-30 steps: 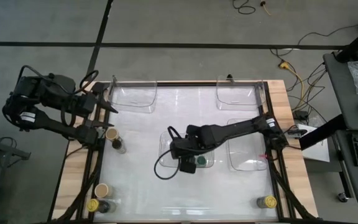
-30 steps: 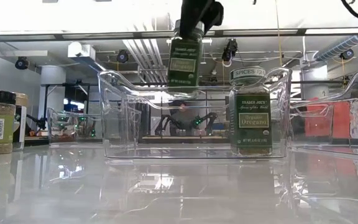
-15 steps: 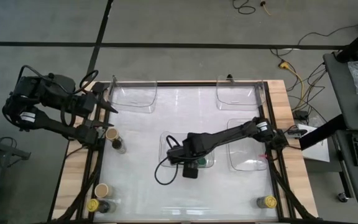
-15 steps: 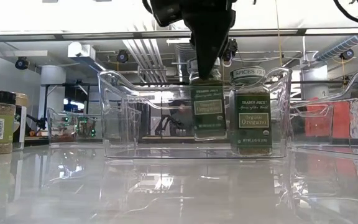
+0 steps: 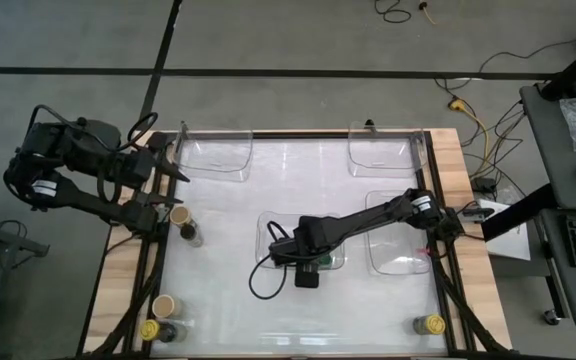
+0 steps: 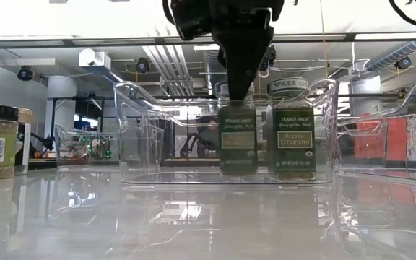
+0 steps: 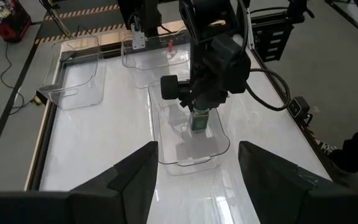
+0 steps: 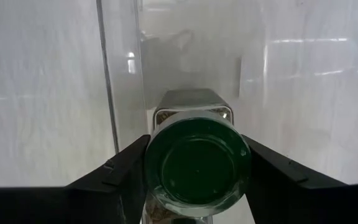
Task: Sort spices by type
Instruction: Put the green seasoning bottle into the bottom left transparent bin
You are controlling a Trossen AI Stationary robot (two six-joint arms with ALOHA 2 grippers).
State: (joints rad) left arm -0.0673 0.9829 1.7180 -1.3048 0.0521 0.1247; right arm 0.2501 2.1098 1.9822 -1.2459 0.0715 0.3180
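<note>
Green-lidded jar (image 8: 197, 165): clamped at the lid between the right gripper's (image 6: 238, 87) fingers; inside the middle clear tray (image 6: 132, 130), base at or just off the tray floor, cannot tell which.
Second oregano jar (image 6: 292, 130): standing upright in the same tray, just beside the held one; touching or not, cannot tell.
Right gripper: clenched on the lid from above, over the middle tray.
Left gripper (image 7: 194, 180): parked at the table's left edge, well away from the middle tray; fingers spread, holding nothing.
Other jars: tan-lidded one (image 5: 180, 217) left of the middle tray; tan (image 5: 163, 305) and yellow (image 5: 149, 329) pair at the near left corner; yellow (image 5: 432, 325) at the near right corner.
Risk, tipping: letting go before the base sits flat likely topples the jar against its neighbour.
Risk, nudge: any sideways drift while clamped could knock the second oregano jar or shove the light tray.
Risk, snag: lifting away with fingers barely parted may drag the lid and pull the jar back up.
</note>
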